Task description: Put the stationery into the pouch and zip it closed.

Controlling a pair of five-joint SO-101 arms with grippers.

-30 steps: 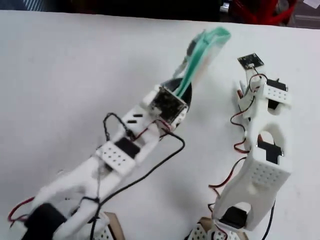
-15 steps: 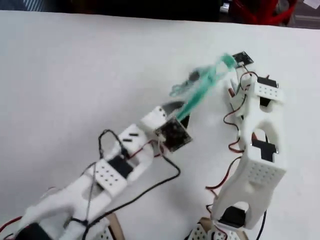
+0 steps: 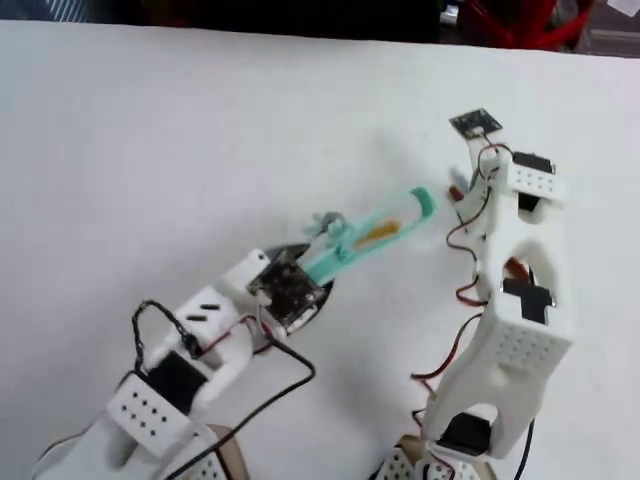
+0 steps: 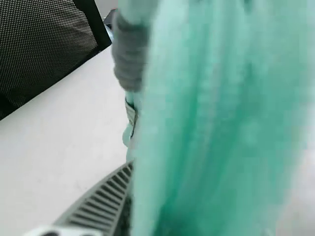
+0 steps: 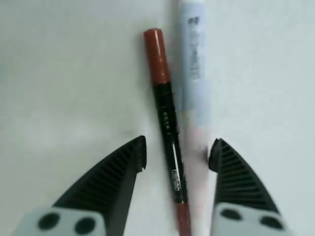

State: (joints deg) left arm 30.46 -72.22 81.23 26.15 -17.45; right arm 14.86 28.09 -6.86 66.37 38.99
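Two items on the table (image 3: pixel 150 120): red-and-black pen (image 5: pixel 165 98) and pale blue pen (image 5: pixel 194 64), side by side, straddled by right gripper (image 5: pixel 177 147), spread wide for pickup. Left gripper (image 3: pixel 312 268) clamps green pouch (image 3: pixel 375 232) mid-table, offered toward them.

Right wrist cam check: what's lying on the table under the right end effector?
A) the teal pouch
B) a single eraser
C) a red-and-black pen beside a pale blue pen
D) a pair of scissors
C: the red-and-black pen and the pale blue pen lie side by side on the table, between the open fingers of the right end effector; the teal pouch is held by the left end effector.
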